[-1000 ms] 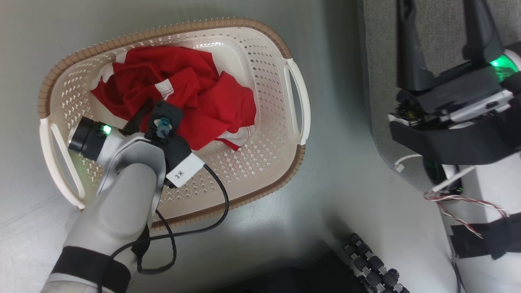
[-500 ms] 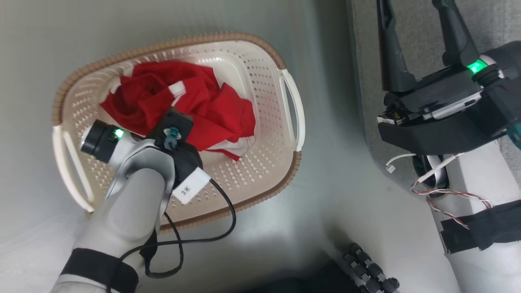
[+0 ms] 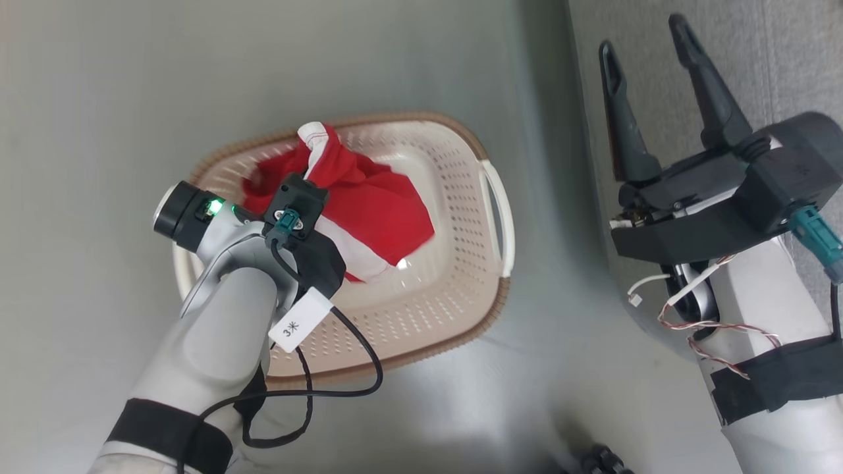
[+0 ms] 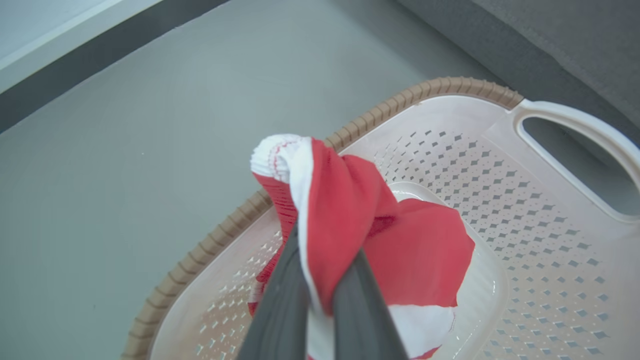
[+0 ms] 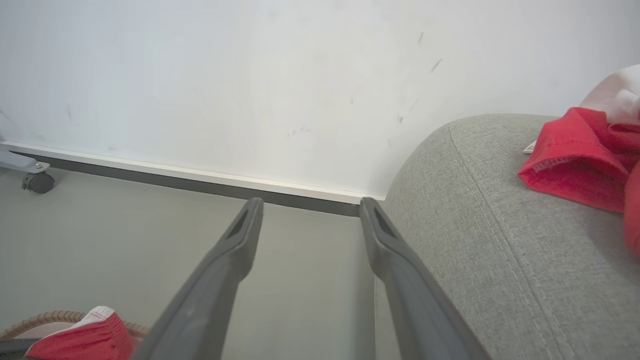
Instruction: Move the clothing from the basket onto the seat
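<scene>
While left gripper [image 4: 325, 252] pinches clothing [image 4: 415, 260], a tag [image 3: 299, 320] reads "3".

Head view: high, facing steeply down; basket [image 3: 454, 289] at 9 o'clock, seat [image 3: 790, 59] at 2. Left wrist view: very near, tilted down into basket. Right wrist view: low, level, facing wall [image 5: 200, 75]. All three share basket rim, clothing [image 3: 385, 214], seat edge.

Pale grey forearms [image 3: 211, 336] carry black bands [image 3: 164, 431], a black cable [image 3: 361, 342], a white tag [image 3: 299, 320], and dark fingers [image 3: 625, 131].
</scene>
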Controlling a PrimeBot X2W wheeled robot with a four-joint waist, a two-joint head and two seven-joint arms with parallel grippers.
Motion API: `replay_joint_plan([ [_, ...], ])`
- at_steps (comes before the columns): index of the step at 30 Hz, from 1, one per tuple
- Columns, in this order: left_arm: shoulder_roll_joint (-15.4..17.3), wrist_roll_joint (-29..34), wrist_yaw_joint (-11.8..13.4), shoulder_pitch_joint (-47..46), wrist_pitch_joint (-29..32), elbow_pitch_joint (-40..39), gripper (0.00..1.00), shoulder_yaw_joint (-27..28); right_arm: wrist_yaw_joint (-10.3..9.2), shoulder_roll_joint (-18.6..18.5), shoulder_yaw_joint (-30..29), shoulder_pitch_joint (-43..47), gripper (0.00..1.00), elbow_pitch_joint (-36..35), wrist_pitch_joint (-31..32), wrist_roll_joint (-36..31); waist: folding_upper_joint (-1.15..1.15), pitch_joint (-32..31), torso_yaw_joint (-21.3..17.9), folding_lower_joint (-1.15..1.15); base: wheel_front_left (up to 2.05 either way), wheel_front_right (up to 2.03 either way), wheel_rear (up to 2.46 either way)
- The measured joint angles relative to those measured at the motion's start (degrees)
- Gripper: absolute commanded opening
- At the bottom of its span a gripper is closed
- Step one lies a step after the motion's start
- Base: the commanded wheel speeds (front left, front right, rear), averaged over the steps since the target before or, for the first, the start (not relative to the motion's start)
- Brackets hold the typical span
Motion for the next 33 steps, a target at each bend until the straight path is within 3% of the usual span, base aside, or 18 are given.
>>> replay_joint_plan([
  [22,-0.6,-3.8,-3.5,-0.6,-2.0,-6.4,0.0,0.6,0.99,-0.9,-0.3,6.0,1.0,9.2,0.0,0.1,0.0,-17.2,7.0,0.0,0.0,0.0,0.0],
  [33,-0.9,-6.0,-4.4,-0.7,-2.1,-7.6,0.0,-0.2,2.02,-1.0,3.5,6.8,1.0,15.1,0.0,0.1,0.0,-25.8,8.3,0.0,0.0,0.0,0.0],
])
